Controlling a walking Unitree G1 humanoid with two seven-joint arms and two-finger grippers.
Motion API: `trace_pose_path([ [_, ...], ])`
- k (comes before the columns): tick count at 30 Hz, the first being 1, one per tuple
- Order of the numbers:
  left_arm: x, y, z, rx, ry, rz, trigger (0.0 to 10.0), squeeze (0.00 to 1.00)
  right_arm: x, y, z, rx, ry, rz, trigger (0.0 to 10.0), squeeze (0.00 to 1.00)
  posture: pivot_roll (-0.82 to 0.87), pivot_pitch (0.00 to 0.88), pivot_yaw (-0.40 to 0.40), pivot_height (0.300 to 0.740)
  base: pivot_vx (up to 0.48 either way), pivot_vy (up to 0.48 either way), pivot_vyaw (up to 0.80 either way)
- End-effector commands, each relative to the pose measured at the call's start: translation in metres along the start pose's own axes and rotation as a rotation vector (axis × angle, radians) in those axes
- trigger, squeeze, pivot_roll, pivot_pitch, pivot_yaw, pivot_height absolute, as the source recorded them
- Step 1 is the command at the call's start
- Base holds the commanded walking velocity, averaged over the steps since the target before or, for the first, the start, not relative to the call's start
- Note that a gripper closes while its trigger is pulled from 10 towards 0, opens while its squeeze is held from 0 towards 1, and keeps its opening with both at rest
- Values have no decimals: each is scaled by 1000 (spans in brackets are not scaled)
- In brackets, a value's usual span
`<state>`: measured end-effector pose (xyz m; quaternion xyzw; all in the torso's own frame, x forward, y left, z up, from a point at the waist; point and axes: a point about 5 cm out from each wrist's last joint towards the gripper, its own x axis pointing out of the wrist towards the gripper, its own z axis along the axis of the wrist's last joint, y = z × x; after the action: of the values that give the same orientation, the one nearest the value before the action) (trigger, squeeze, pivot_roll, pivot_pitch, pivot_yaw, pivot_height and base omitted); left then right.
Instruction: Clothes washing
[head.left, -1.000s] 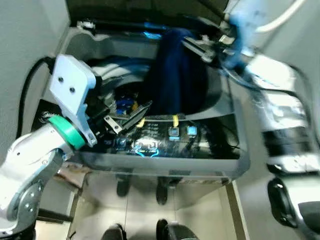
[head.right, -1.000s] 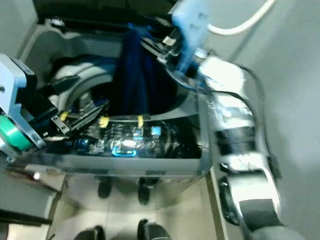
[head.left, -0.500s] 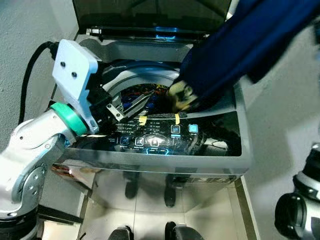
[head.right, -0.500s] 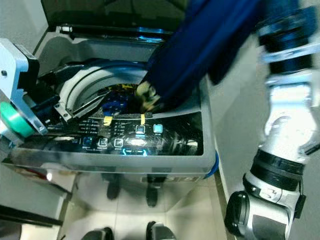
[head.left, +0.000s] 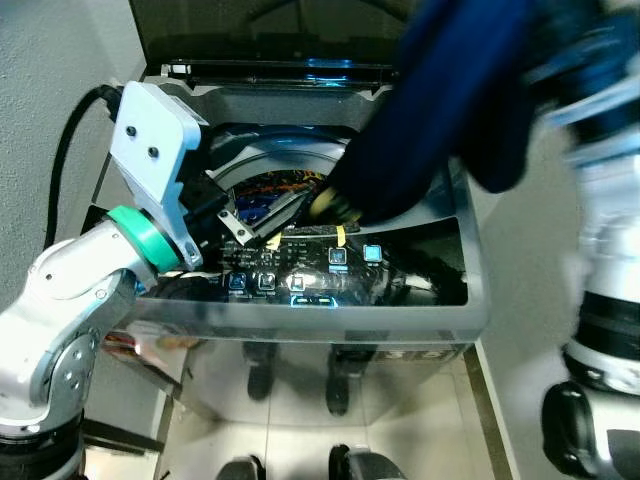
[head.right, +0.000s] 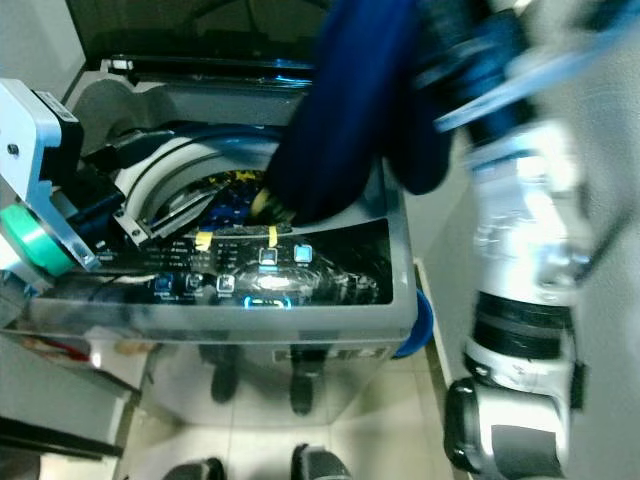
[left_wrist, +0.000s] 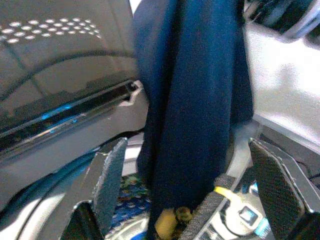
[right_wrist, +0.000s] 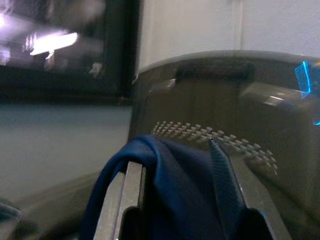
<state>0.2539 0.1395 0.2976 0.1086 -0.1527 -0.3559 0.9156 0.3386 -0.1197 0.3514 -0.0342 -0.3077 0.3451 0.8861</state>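
A top-loading washing machine (head.left: 440, 320) stands before me with its lid (head.left: 260, 30) up. My right gripper (right_wrist: 175, 170) is raised above it, shut on a dark blue garment (head.left: 440, 110). The cloth hangs slanting down, and its lower end with a yellow patch (head.left: 335, 205) reaches the drum's mouth. Colourful laundry (head.left: 275, 190) lies inside the drum. My left gripper (head.left: 262, 222) hovers open at the drum's left front rim (head.left: 250, 165), its fingers (left_wrist: 107, 175) spread wide and pointing at the hanging garment (left_wrist: 195, 100).
The lit control panel (head.left: 330, 270) runs along the washer's front. A black cable (head.left: 68, 140) loops down the grey wall on the left. A blue object (head.right: 424, 320) sits low beside the washer's right side. My feet (head.left: 350, 465) stand on pale tiles.
The right arm has lifted the blue garment from the back of the drum to high over the right side, and its lower end has swung a little left. The left arm stays put.
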Motion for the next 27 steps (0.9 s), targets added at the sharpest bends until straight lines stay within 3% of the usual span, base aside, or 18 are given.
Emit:
trace_pose_path([
  [1,2,-4,-4,-13,-5,-4,10000,0,34,23,-12,-159,63,87,10000,0,45,97,-5,720,0,0,0],
  [2,2,-4,-4,-13,-5,-4,10000,0,34,23,-12,-159,63,87,10000,0,45,97,-5,720,0,0,0],
  [4,2,-8,-5,-24,-12,4,10000,0,73,48,-17,-228,80,155,10000,0,48,103,-26,720,0,0,0],
  [7,2,-9,-6,-27,-12,8,10000,0,85,55,-16,-243,79,167,10000,0,53,106,-35,720,0,0,0],
  [8,1,-10,-6,-27,-11,12,10000,0,93,61,-19,-322,123,180,10000,0,65,111,-41,720,0,0,0],
  [9,1,-10,-6,-27,-11,12,10000,0,93,61,-19,-322,123,180,10000,0,65,111,-41,720,0,0,0],
  [10,0,-11,-6,-27,-9,15,10000,0,96,64,-24,-425,167,199,10000,0,67,113,-42,720,0,0,0],
  [12,0,-11,-6,-27,-9,15,10000,0,96,64,-24,-425,167,199,10000,0,67,113,-42,720,0,0,0],
  [15,-3,-10,-6,-24,1,17,10000,0,91,63,-36,-519,250,268,10000,0,73,120,-42,720,0,0,0],
  [16,-10,-9,-6,-23,19,7,10000,0,78,58,-50,-600,343,389,10000,0,64,132,-38,720,0,0,0],
  [18,-10,-9,-6,-23,19,7,10000,0,78,58,-50,-600,343,389,10000,0,64,132,-38,720,0,0,0],
  [19,-21,-8,-6,-20,54,-20,10000,0,59,42,-57,-622,435,533,10000,0,48,139,-33,720,0,0,0],
  [21,-21,-8,-6,-20,54,-20,10000,0,59,42,-57,-622,435,533,10000,0,48,139,-33,720,0,0,0],
  [22,-31,-7,-5,-7,89,-47,10000,0,44,29,-58,-611,498,646,10000,0,47,142,-33,720,0,0,0],
  [23,-31,-7,-5,-7,89,-47,10000,0,44,29,-58,-611,498,646,10000,0,47,142,-33,720,0,0,0],
  [24,-40,-4,-4,28,134,-65,10000,0,31,15,-57,-598,545,733,10000,361,58,148,-28,720,0,0,0],
  [26,-40,-4,-4,28,134,-65,10000,0,31,15,-57,-598,545,733,10000,361,58,148,-28,720,0,0,0],
  [27,-46,0,-2,58,164,-73,10000,0,22,7,-58,-589,584,789,10000,1000,65,149,-21,720,0,0,0],
])
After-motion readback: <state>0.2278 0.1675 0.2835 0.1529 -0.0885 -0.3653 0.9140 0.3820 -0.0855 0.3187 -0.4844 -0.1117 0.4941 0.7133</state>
